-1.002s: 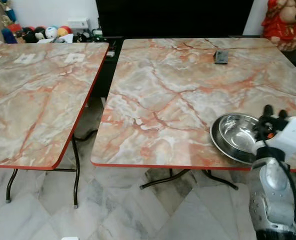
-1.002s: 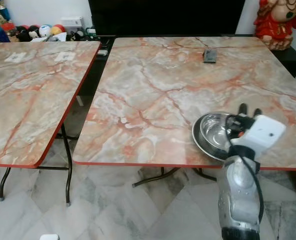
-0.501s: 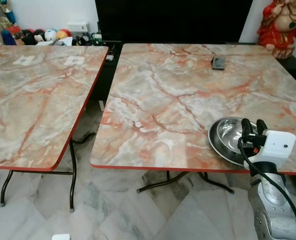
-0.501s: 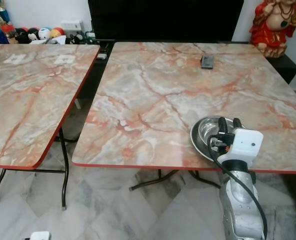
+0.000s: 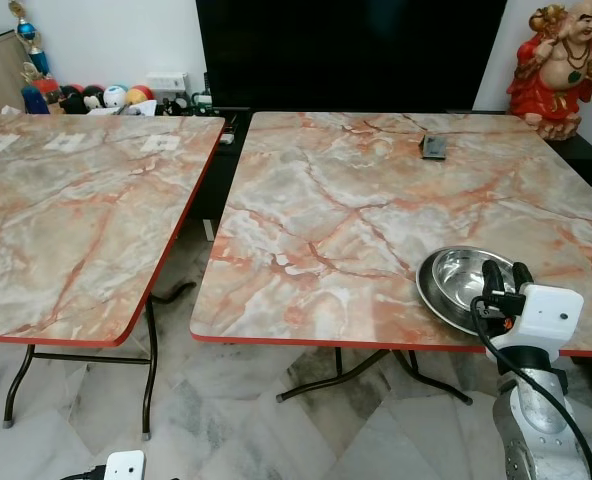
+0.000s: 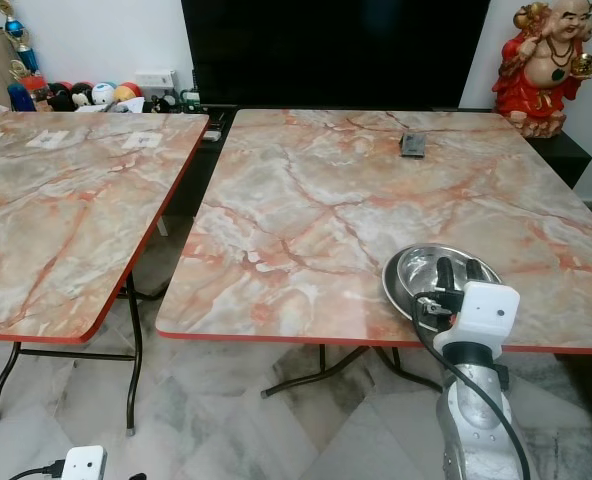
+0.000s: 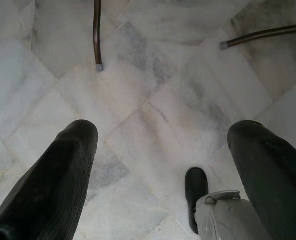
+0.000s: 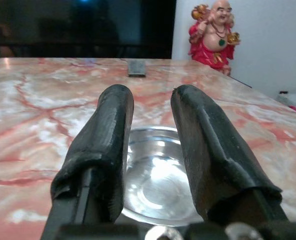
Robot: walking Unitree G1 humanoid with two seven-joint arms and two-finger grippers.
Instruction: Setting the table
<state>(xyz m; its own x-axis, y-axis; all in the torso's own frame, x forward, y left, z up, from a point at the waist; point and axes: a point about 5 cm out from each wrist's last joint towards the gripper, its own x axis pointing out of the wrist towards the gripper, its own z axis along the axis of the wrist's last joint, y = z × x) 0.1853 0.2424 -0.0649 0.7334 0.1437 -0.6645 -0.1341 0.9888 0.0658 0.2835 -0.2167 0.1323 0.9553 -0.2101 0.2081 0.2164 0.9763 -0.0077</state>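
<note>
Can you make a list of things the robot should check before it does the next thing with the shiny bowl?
1. Steel bowl sits in a larger steel dish on the marble table: ok.
2. Bowl is near the table's front edge: not ok, it could slip off.
3. Right gripper is right above the bowl's near rim: ok.
4. Right fingers touching the bowl: no.
5. Left gripper hangs open over the floor: ok.

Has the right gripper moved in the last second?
Yes. The right gripper moved left over the bowl.
</note>
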